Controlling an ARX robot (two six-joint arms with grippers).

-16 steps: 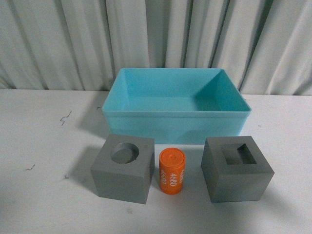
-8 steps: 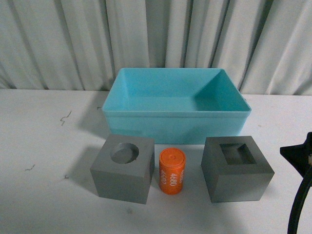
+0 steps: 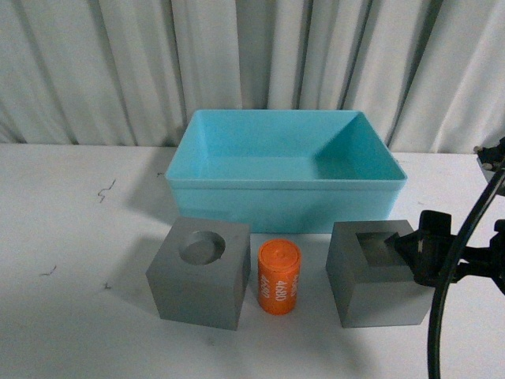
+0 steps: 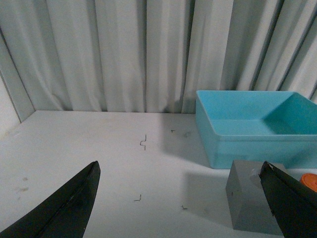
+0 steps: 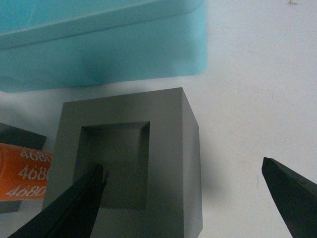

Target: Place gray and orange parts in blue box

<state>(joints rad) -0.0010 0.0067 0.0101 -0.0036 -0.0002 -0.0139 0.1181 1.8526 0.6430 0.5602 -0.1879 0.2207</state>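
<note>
Rectangular-recess cube (image 3: 372,298) sat lower right of the front frame on the table (image 3: 71,237), just short of the blue box (image 3: 284,207) and clear of its front wall. Right gripper (image 3: 422,246) showed at the right edge of that frame, overlapping the cube's upper right corner. I read it as over the cube; its height above the cube wasn't clear.

Right wrist cam: right gripper (image 5: 183,167) was spread wide with nothing held. One finger (image 5: 64,210) hung over the recess. The other (image 5: 294,198) was out past the cube's outer side face, over bare table. So the cube sat off-centre in the gap, biased toward the finger on the orange cylinder (image 5: 22,171) side.

My take: either pinch the wall between recess and outer face as lined up, or shift toward the cylinder to straddle the whole block. The block is near equal on all sides, so there's no long axis to worry about. Its faces looked roughly square to the fingers.

Orange cylinder (image 3: 279,278) stood upright at lower centre between the two cubes. It was just beside the round-recess cube (image 3: 201,276), with a small gap to the other. A shift that way risks clipping it, I'd guess.

Left gripper (image 4: 181,166) wasn't in the front frame. Its own cam showed the fingers wide apart and empty, looking across the table at the blue box (image 4: 237,144) and the round-recess cube (image 4: 252,206), back from both. Right arm was clearly nearer for this pick. All three parts were outside the blue box, which was empty.
</note>
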